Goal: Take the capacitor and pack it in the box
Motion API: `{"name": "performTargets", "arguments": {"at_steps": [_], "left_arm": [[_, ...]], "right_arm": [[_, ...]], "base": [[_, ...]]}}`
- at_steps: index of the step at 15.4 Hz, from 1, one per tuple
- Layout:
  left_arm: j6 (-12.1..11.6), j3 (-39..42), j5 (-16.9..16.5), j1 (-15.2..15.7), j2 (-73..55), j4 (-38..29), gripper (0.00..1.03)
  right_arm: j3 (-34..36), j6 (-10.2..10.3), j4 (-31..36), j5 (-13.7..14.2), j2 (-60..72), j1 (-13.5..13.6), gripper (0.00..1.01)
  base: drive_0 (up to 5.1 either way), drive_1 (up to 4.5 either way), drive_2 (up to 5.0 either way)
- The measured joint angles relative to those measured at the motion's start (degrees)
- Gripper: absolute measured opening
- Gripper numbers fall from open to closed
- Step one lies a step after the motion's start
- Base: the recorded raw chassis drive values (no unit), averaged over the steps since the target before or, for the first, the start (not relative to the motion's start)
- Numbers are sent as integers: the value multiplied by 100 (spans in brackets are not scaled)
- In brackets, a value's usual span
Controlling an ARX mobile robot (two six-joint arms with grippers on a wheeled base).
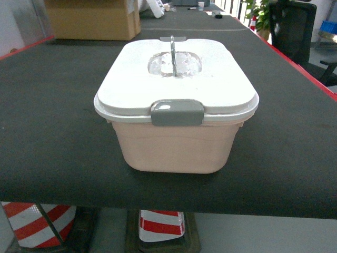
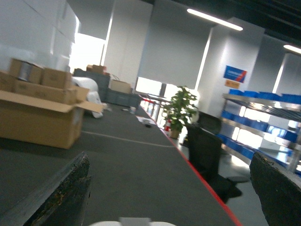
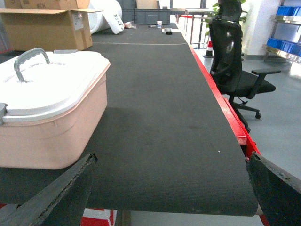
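Sitting near the front edge of a dark table (image 1: 52, 105), the box (image 1: 176, 147) is seen from the head view as a pale pink tub closed by a white lid (image 1: 210, 79). A grey clip latch (image 1: 177, 113) is fastened at the near side, and a grey handle (image 1: 172, 50) is raised upright at the lid's centre. No capacitor can be made out. Neither arm is shown in the head view. In the left wrist view, the left gripper (image 2: 174, 197) is held wide apart with nothing between its fingers (image 2: 61, 193), above the table. The right gripper (image 3: 169, 197) is likewise spread wide and empty, just to the right of the box. A cardboard carton (image 1: 95, 18) is placed at the far end, and a black office chair (image 3: 233, 61) stands beside the table's red edge.
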State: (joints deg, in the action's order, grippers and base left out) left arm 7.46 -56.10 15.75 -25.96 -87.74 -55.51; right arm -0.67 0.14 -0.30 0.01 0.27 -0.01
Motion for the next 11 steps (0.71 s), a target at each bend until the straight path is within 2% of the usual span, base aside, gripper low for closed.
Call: {"name": "performTargets", "arguments": {"at_steps": [2,3,5,6,8,9,10,11], "left_arm": [[-404,1244,-503,715,920,-251,98],[-553,1755,-850,973,1449,-63,98],[-597,2623,-1530,1569,2597,511,98],[-595,2715,-1609,1650,2723,581,98],[-575,3517,-1864,2256,3497,879,98],[-608,3410,-1495,2184,3696,1915,91],[-647,3491,-1257,2129,3923,2697,77],[-647,3799,-1412,2310,4205,2809,64]], "right_arm": [[0,0,-2,0,0,0,98],[0,0,0,2,0,0,98],[0,0,0,0,0,0,98],[0,0,0,0,0,0,98],[0,2,-2,2,0,0,98],[0,2,4,-9,0,0,98],[0,0,-2,-7,0,-2,98],[0,0,-2,4,0,0,98]], "base": [[0,0,0],[0,0,0],[0,0,0],[0,0,0],[0,0,0],[0,0,0],[0,0,0],[0,0,0]]}}
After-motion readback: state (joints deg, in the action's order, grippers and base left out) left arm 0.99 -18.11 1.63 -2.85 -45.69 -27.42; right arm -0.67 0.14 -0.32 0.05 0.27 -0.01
